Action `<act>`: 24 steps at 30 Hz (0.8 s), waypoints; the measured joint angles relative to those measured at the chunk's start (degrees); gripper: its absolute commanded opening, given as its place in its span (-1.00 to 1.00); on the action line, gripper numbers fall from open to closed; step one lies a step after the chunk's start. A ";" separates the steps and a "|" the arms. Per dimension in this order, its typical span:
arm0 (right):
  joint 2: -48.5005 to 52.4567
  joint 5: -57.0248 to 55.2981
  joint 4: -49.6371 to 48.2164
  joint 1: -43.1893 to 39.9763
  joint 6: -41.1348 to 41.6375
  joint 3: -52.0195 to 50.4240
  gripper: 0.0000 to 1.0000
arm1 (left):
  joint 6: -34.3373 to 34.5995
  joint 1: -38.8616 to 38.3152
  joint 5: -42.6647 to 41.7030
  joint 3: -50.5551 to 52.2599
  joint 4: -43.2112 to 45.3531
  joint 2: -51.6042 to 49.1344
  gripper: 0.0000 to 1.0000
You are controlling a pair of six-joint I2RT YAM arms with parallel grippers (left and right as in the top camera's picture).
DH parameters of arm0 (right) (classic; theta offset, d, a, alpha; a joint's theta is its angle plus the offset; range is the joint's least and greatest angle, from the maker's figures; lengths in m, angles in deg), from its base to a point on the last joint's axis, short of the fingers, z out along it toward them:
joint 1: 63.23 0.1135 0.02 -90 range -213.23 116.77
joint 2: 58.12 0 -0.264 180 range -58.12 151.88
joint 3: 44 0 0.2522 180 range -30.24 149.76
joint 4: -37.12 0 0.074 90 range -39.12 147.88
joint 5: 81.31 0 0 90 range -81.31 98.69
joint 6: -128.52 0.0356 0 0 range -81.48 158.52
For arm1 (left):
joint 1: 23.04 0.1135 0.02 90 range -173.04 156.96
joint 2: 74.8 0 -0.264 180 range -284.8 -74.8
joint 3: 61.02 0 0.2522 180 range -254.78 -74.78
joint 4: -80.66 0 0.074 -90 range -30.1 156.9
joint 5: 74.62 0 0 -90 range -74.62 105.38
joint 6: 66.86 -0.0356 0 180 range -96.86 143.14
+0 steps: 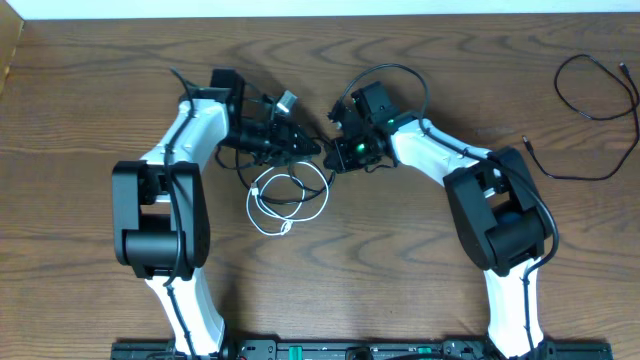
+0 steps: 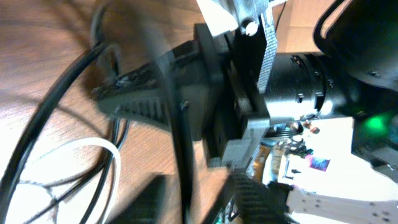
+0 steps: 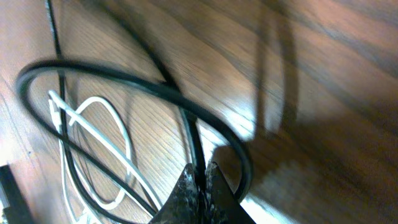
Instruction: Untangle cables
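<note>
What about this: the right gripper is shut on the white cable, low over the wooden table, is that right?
Not quite. The right gripper is shut on the black cable, not the white cable, which lies loose beside it. The right wrist view shows this. It is indeed low over the wooden table.

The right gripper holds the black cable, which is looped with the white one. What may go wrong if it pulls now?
1. The black cable crosses the white cable, so a pull by the right gripper may drag both or tighten the tangle.
2. The grip is right at the tips; the cable may slip.
3. The left gripper is close by; the arms may bump.
</note>
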 measured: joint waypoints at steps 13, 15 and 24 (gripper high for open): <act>-16.26 6.51 20.48 -10.64 -3.82 -0.02 -0.98 | 0.09 -4.81 17.57 0.09 -0.59 14.73 0.36; -16.57 7.58 22.34 -10.54 -4.98 -0.02 -0.98 | 0.02 -7.85 19.96 0.09 0.92 18.75 0.33; -18.01 11.56 24.17 -10.38 -7.65 -0.04 -0.98 | 2.40 -15.93 31.87 0.09 4.90 16.55 0.21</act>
